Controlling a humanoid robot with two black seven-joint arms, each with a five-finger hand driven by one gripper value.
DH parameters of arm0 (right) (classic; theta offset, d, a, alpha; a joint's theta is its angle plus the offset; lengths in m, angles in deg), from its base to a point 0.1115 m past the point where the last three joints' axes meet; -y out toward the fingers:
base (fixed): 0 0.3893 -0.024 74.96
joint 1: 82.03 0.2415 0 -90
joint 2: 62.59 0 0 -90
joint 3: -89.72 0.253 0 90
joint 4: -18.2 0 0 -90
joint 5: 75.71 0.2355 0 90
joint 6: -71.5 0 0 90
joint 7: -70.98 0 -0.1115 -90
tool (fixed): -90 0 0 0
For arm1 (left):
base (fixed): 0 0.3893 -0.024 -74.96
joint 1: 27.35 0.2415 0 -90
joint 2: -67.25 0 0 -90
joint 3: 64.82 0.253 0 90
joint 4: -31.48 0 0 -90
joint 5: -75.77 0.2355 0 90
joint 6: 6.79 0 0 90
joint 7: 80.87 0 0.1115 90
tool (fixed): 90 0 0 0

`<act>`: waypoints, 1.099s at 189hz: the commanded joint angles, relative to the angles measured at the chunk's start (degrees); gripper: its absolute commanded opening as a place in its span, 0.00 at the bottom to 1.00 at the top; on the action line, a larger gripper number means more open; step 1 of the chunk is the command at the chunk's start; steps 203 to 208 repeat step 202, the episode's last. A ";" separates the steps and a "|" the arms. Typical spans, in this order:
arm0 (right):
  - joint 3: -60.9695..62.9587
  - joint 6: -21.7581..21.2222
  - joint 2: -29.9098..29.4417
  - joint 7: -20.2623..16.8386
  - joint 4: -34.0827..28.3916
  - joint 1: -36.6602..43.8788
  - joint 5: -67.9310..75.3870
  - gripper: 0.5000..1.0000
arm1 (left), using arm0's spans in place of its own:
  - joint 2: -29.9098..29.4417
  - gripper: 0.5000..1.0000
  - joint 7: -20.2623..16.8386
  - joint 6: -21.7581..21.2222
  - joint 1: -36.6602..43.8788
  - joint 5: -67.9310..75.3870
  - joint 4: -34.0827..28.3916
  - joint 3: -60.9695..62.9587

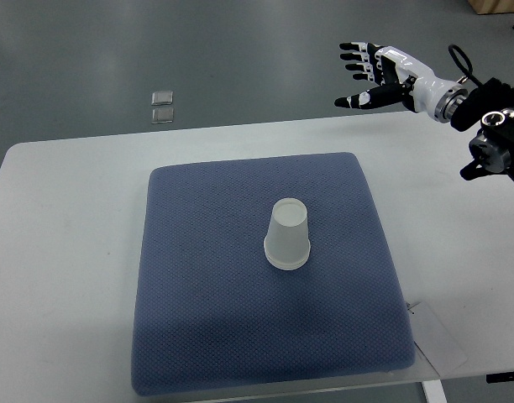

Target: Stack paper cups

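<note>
We see one paper cup (287,234) standing upside down, mouth on the blue mat (198,336), near the mat's middle. The mat lies on the white tabletop (64,252), probably to keep the cups from sliding. The cup may be a single one or several already nested; from this angle we cannot tell, as no separate rims are clear.

Our right robot hand (370,75) hangs well apart from the cup, up beyond the far edge of the tabletop, over the grey floor (240,50). Its fingers are spread and it holds nothing, but it is on the move. The right arm is cut off by the picture's right edge. Our left arm does not show at all.

A thin sheet (437,340) lies partly under the mat's near right corner; what it is we cannot say. Two small squares (163,107) sit on the floor, too small to identify.
</note>
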 commanded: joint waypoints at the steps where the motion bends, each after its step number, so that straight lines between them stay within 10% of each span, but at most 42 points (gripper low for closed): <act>1: 2.09 5.40 -2.69 -0.65 1.97 -2.64 8.45 0.83 | 0.00 1.00 0.00 0.00 0.00 0.00 0.00 0.00; 34: 2.71 10.67 -5.06 -0.65 4.87 -5.45 18.73 0.83 | 0.00 1.00 0.00 0.00 0.00 0.00 0.00 0.00; 208: 6.31 9.62 -12.01 0.14 4.78 -10.46 18.64 0.87 | 0.00 1.00 0.00 0.00 0.00 0.00 0.00 0.08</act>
